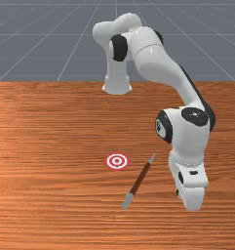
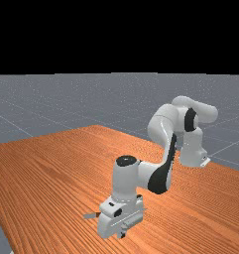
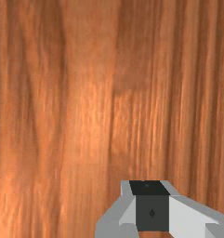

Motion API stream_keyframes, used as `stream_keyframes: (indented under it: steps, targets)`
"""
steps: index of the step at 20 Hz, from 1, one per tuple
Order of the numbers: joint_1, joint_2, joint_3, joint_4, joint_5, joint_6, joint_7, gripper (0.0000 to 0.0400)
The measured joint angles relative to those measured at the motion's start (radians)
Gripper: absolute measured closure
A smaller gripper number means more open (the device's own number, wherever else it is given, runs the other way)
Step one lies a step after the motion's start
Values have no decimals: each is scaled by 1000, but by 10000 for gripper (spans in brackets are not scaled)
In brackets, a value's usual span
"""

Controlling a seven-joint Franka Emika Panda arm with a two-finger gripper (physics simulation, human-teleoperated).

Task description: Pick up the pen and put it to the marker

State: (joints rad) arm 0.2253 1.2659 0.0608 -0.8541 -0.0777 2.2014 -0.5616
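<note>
My gripper points down at the table, out at the end of the arm. I cannot tell from here how far open it is, but it doesn't have hold of the pen, which lies on the wood, apart from it. In the front view I see the pen to the left of my gripper, at a slant: its narrow grey tip points back toward the arm's base, its reddish-brown shaft runs between, and the thicker grey end sits closer to the camera.

The target — red and white rings, flat on the table — is on the other side of the pen, the front view's left. The two are near each other but not touching, with the rings roughly level with the pen's narrow tip.

From the far view I get the pen's grey end poking out past my gripper on that view's left, the rest mostly hidden. In the wrist view the gripper has plain wood grain beyond it.
</note>
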Motion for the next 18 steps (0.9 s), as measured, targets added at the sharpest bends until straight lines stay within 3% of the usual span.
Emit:
stream_keyframes:
  steps: [2,8,18]
  targets:
    - [-3,34,5,63,0,-30,-28,400]
    - [-123,-70,28,-135,-7,59,-224,400]
    - [-248,-108,36,-205,-3,89,-370,400]
